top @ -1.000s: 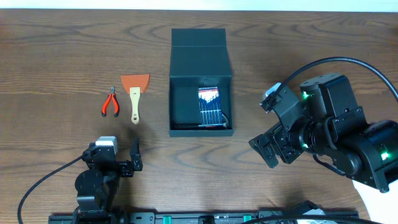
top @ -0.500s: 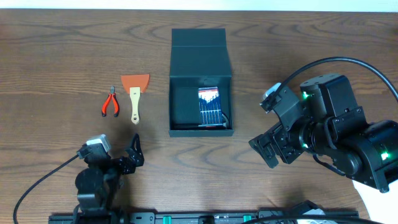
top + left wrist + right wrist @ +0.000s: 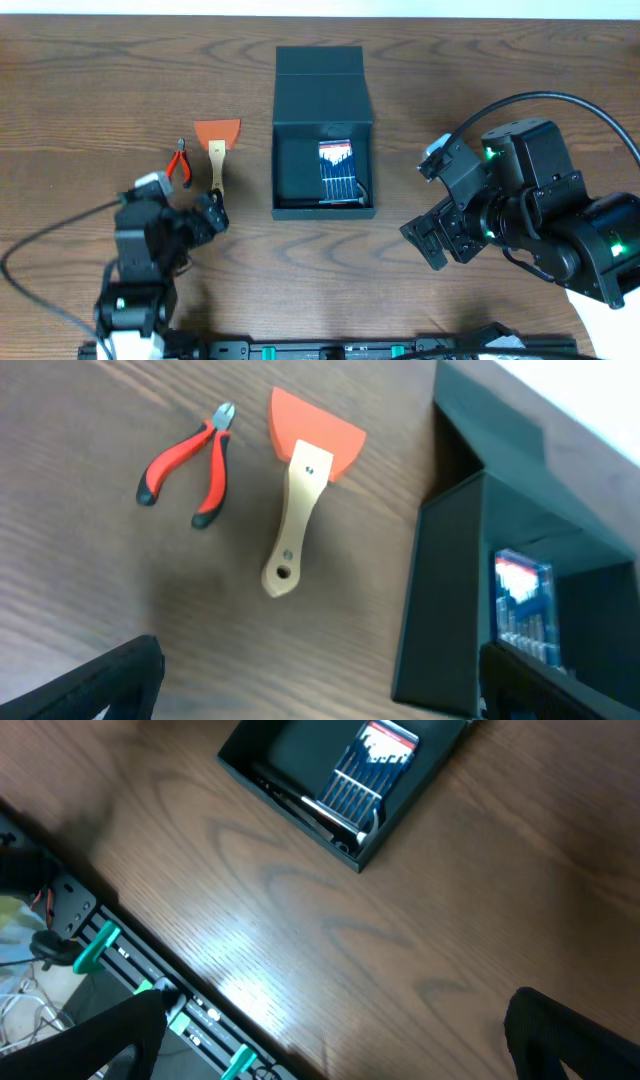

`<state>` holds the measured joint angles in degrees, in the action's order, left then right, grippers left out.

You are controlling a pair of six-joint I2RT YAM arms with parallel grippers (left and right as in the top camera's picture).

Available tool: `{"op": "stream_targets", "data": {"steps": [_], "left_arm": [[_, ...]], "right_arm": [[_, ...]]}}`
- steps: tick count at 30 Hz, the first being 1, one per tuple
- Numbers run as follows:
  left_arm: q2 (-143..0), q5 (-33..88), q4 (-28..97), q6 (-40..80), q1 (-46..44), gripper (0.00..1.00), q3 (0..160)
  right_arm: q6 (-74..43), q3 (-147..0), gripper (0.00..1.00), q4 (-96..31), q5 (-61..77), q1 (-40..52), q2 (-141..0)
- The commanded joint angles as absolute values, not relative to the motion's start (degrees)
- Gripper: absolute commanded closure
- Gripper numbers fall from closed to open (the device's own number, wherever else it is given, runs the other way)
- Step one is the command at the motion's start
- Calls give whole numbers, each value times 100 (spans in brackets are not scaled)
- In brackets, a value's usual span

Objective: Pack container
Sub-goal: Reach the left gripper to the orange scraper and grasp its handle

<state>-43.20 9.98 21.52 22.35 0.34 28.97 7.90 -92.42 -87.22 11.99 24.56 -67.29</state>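
The dark teal container [image 3: 322, 95] stands open at mid-table with its flap lid folded back. A blue pack of small tools [image 3: 337, 170] lies inside on the right. Red-handled pliers [image 3: 180, 163] and an orange scraper [image 3: 216, 150] with a wooden handle lie on the table left of it. My left gripper [image 3: 211, 216] is open and empty, just in front of the scraper's handle end. The left wrist view shows the pliers [image 3: 187, 465], scraper [image 3: 300, 490] and container wall [image 3: 440, 600] beyond the gripper [image 3: 320, 690]. My right gripper [image 3: 430, 240] is open and empty, right of the container.
The right wrist view shows the container [image 3: 290, 750] with the blue pack [image 3: 370, 765], the open gripper [image 3: 340, 1030] over bare wood, and a rail with green clips [image 3: 100, 950] along the table's front edge.
My left arm has moved away from the front edge toward the scraper and pliers. The right arm has not moved.
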Motion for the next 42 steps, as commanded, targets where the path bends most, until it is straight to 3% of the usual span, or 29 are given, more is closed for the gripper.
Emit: {"op": "stream_targets", "data": {"steps": [1, 13, 20, 42], "left_arm": [[-5159, 781, 2176, 1656, 69, 1, 3450], [-7546, 198, 2880, 128, 67, 1, 5494], [-8401, 211, 2689, -611, -19, 2, 5819], [-9550, 1177, 2189, -558, -119, 1, 5819]], "right_arm": [[711, -9220, 1, -8724, 1223, 2469, -6713], [711, -9220, 1, -8722, 1223, 2469, -6713], [711, -9220, 1, -8722, 1223, 2469, -6713], [711, -9220, 1, -8722, 1223, 2469, -6713]]}}
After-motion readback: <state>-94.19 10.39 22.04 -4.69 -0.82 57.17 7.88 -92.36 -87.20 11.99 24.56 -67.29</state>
